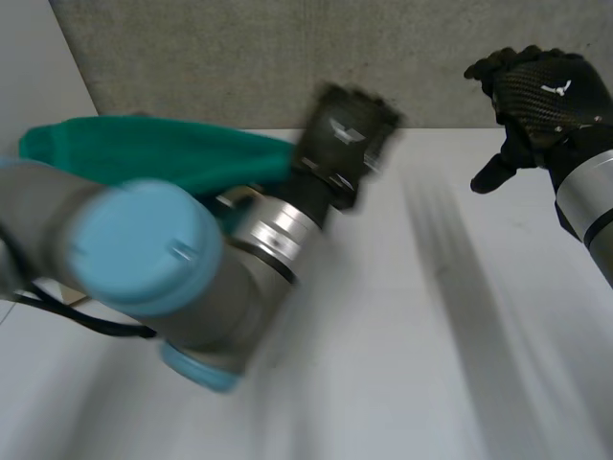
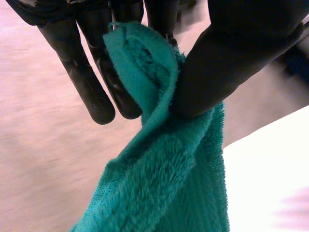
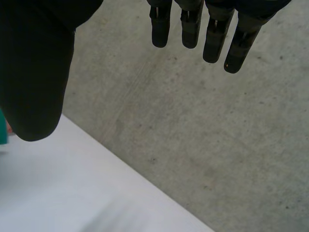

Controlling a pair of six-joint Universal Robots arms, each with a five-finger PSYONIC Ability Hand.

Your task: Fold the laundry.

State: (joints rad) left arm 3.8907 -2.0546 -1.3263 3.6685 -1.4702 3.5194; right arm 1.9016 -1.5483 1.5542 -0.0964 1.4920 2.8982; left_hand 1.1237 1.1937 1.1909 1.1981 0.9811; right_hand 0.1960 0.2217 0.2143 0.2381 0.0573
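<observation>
A teal green towel point(image 1: 153, 153) stretches from the table's far left toward my left hand point(image 1: 347, 134) at the far middle. In the left wrist view the towel point(image 2: 164, 183) has a folded edge pinched between my thumb point(image 2: 222, 72) and fingers point(image 2: 101, 101), and the rest hangs down from the grip. My right hand point(image 1: 541, 101) hovers at the far right above the table edge. Its fingers point(image 3: 212, 34) are straight and its thumb point(image 3: 34, 72) is spread wide, with nothing between them.
The white table point(image 1: 421, 364) runs across the front and right. Its far edge point(image 3: 145, 179) meets a grey concrete wall point(image 3: 217, 130). My left arm point(image 1: 144, 259) crosses the near left, covering part of the towel.
</observation>
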